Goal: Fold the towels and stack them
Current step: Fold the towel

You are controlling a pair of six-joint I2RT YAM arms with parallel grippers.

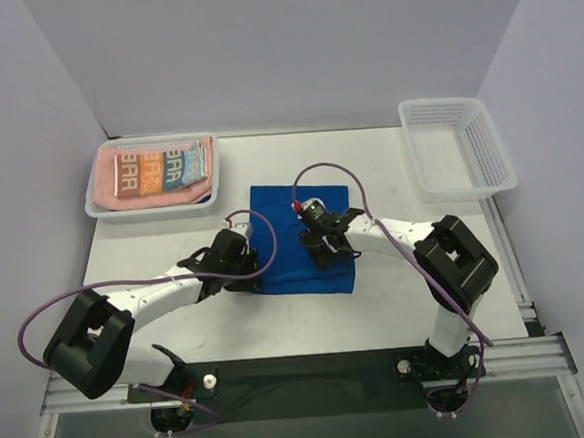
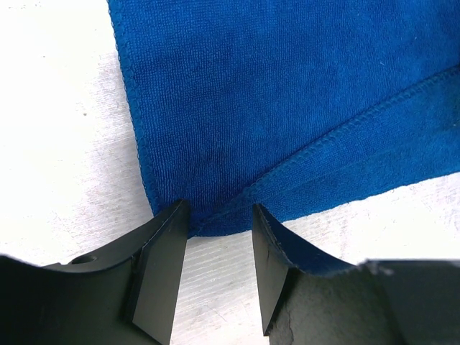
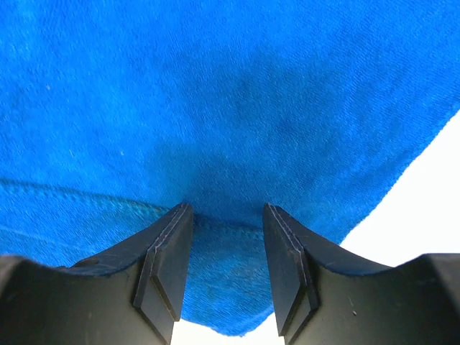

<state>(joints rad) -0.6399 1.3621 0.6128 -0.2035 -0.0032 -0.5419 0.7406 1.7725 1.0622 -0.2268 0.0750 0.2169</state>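
Bright, even light comes from overhead: the white table (image 2: 57,144) to the left of my left claw (image 2: 218,208) washes out nearly to glare, while the blue towel (image 2: 287,93) ahead of it is sharp enough to show weave and stitched hem. Just ahead of my right claw (image 3: 226,208) a soft dark shadow pools on the towel, the table to its right burns pure white, and my black fingers (image 3: 162,273), close to the lens, look slightly soft. From above, shadows beside both claws are faint.
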